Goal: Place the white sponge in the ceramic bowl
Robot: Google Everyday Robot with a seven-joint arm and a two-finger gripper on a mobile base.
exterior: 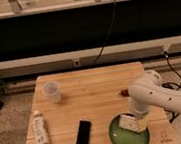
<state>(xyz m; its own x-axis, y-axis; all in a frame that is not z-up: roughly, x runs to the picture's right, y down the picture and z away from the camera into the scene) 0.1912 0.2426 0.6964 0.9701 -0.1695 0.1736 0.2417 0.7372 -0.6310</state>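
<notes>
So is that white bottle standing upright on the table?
No, the bottle lies flat on its side near the table's left edge, far from the gripper over the bowl.
</notes>
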